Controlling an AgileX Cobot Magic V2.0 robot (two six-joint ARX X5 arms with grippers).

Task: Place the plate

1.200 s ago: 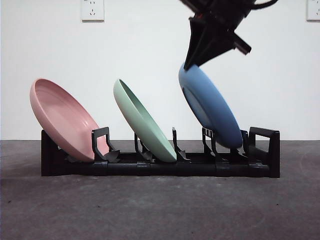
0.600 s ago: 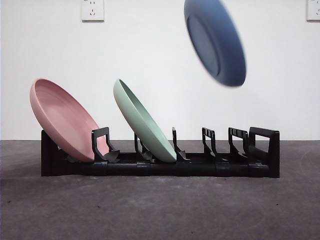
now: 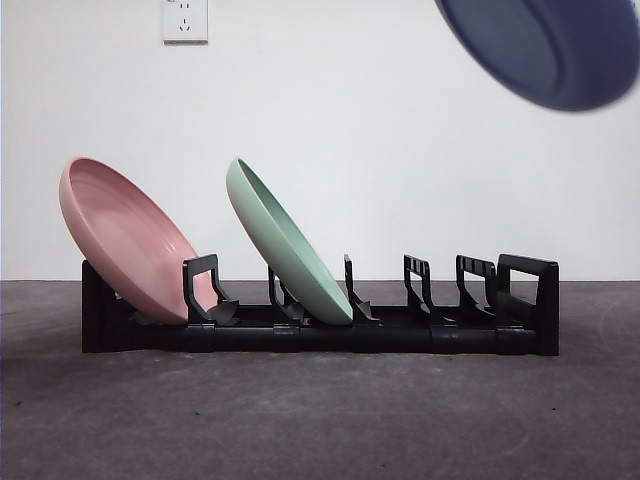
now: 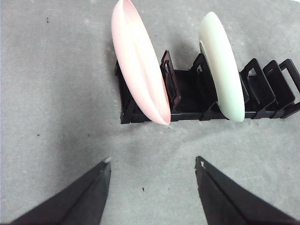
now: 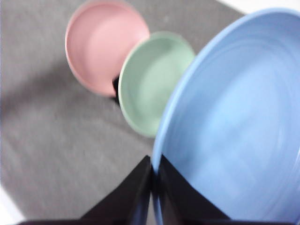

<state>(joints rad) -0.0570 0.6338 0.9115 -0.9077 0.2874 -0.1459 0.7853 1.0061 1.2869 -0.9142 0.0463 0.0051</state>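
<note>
The right gripper (image 5: 152,176) has its jaws pinched tight on the rim of the blue plate (image 3: 545,45), which hangs in the upper right corner of the front view, high above the rack (image 3: 320,335) and tilted, partly cut off by the frame edge. The left gripper (image 4: 152,161) hangs with jaws spread wide and nothing between them, the rack in the upper half of its view. To place the plate well, I judge it should come down flat on the table, clear of the rack, not back into one of the free slots at lower right. Those slots stand bare, with open air above them; the green plate's upper rim and the rack's right end post bound that room.
</note>
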